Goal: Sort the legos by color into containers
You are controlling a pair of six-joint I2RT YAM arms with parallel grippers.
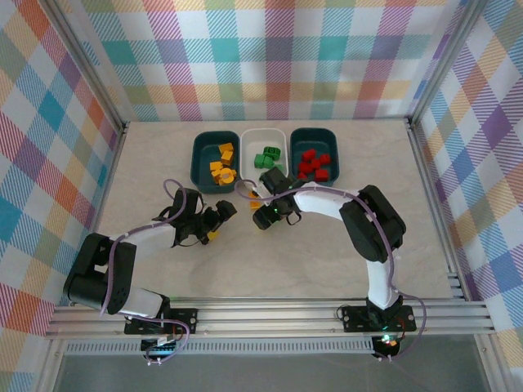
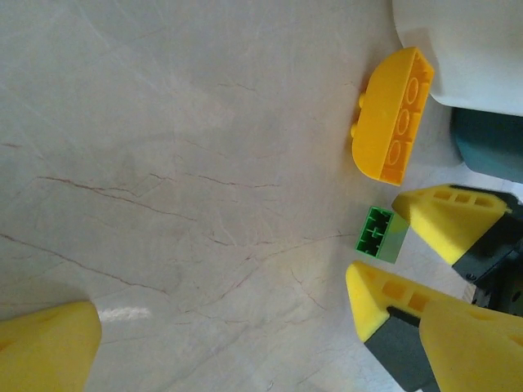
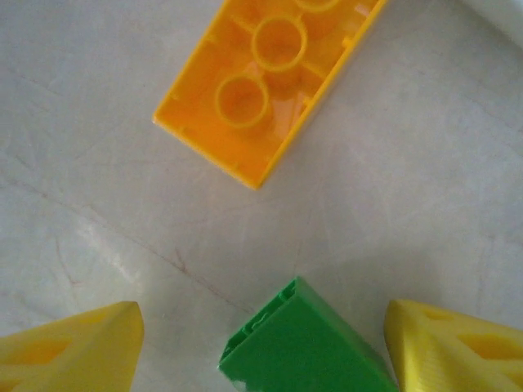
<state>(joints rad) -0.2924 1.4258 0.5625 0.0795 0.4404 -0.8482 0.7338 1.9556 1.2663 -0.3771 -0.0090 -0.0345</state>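
**Green brick lies between spread gripper fingers**

Close up from the right wrist, a small green studded plastic brick (image 3: 302, 347) lies loose between the released right gripper's (image 3: 263, 309) fingers, touching neither. From above, the left gripper (image 1: 222, 216), also released, sits just before the teal plastic tub (image 1: 278, 137) of yellow pieces on a pale marbled tabletop (image 1: 425, 245) ringed by plaid walls (image 1: 270, 57).

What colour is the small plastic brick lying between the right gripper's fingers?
Green. The small plastic brick shows best in the right wrist view.
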